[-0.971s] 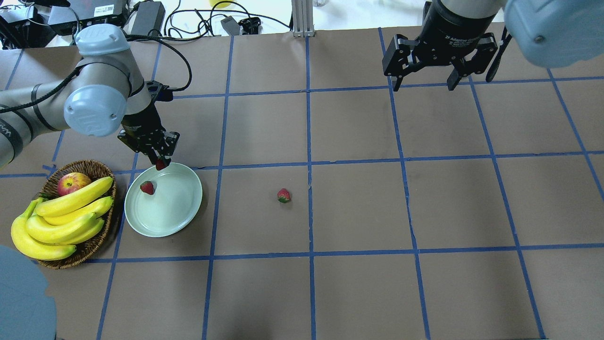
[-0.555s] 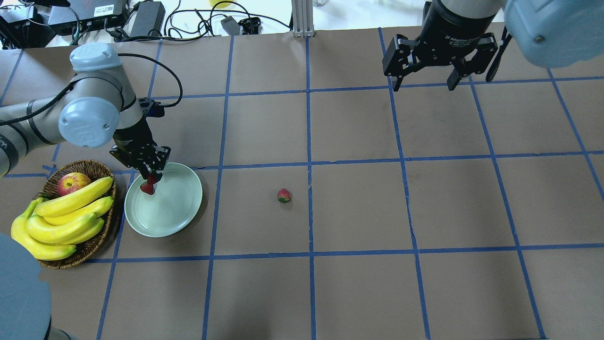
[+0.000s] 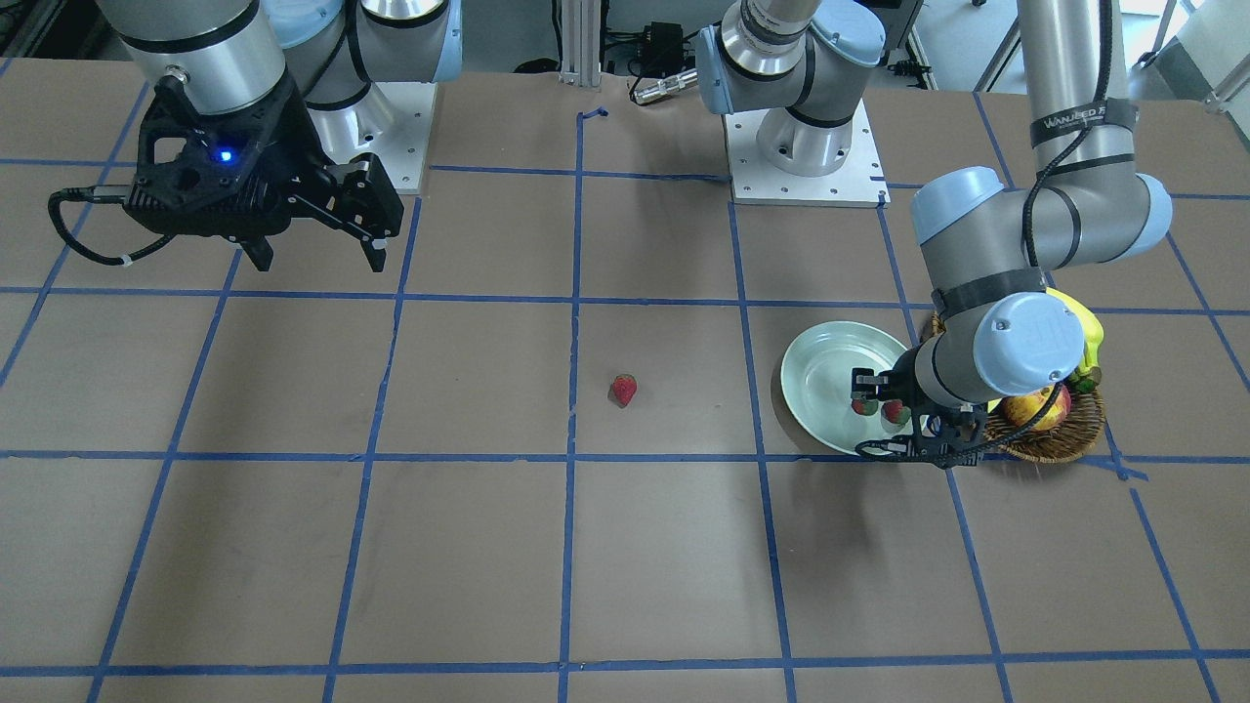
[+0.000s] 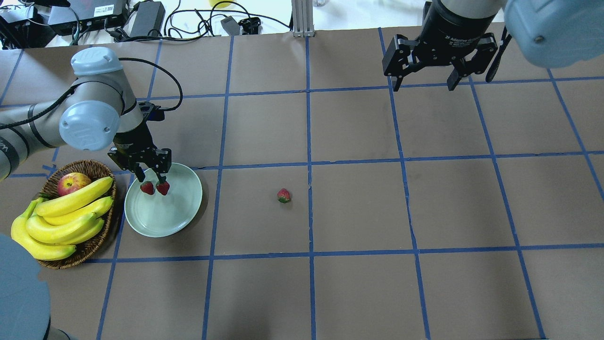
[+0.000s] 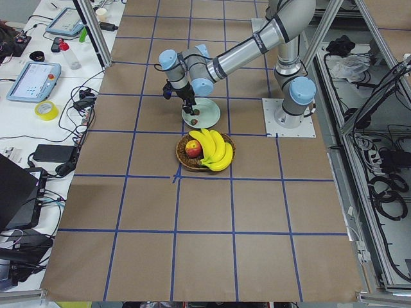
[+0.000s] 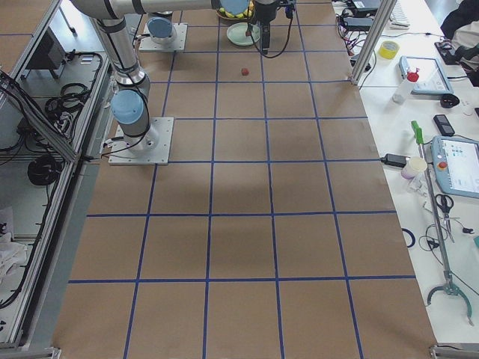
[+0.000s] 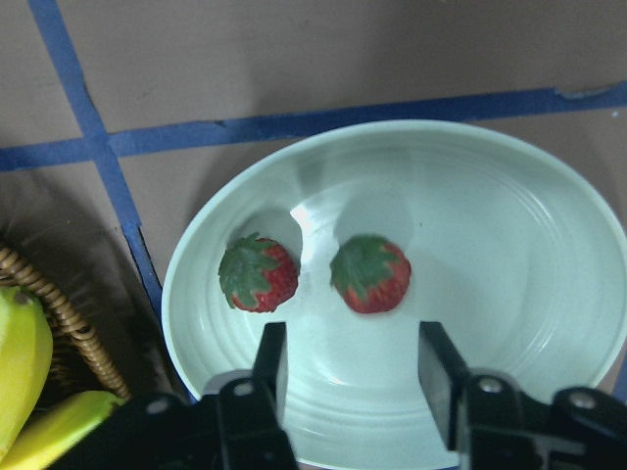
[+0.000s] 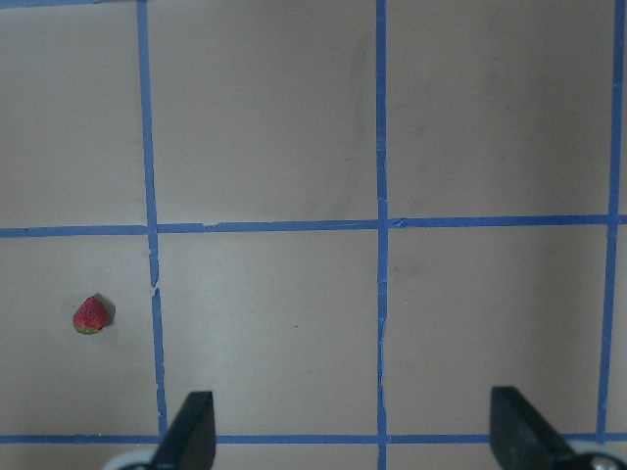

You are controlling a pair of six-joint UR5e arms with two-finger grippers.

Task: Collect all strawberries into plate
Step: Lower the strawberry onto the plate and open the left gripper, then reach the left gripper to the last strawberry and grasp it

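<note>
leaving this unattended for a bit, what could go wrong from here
1. The left tool hangs open right over the two strawberries on the plate; a sideways move before lifting could knock one toward the rim.
2. The last strawberry sits loose on the table and may roll when pinched. The right tool is open and far from it.
</note>
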